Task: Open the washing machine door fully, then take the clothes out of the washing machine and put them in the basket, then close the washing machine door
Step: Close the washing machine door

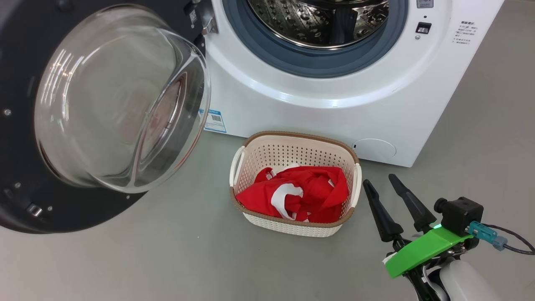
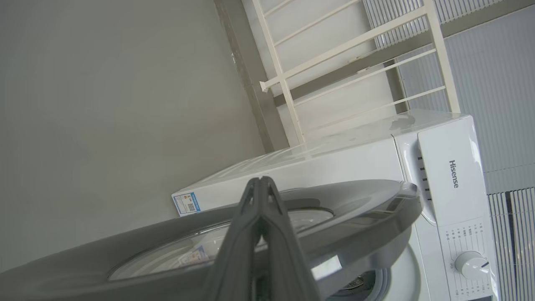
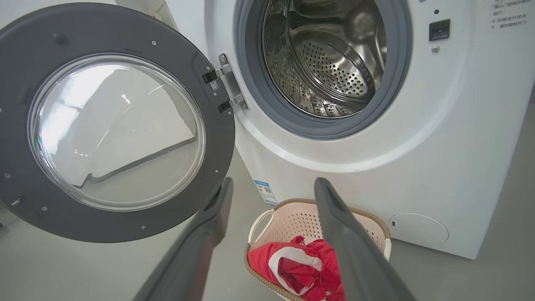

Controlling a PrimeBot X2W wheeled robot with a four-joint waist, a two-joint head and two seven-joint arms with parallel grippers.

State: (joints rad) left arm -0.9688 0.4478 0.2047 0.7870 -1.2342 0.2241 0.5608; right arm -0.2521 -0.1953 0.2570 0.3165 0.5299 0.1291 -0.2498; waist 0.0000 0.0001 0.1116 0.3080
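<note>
desk: what's on your left?
me: the washing machine door (image 1: 104, 108) hangs swung open, its glass bowl bulging toward me. in the left wrist view my left gripper (image 2: 261, 188) has its fingers pressed together with nothing between them, pointing across the door's edge. i can't tell whether they touch it.
desk: and the middle?
me: the washing machine (image 1: 334, 113) stands behind, and its drum (image 3: 330, 62) shows bare steel. the basket (image 1: 292, 152) sits on the floor (image 1: 167, 259) just in front of it, with the clothes (image 1: 305, 192) bunched inside, red with white trim.
desk: right side?
me: my right gripper (image 1: 380, 179) hangs just beside the basket's right handle, fingers spread apart, gripping nothing.
</note>
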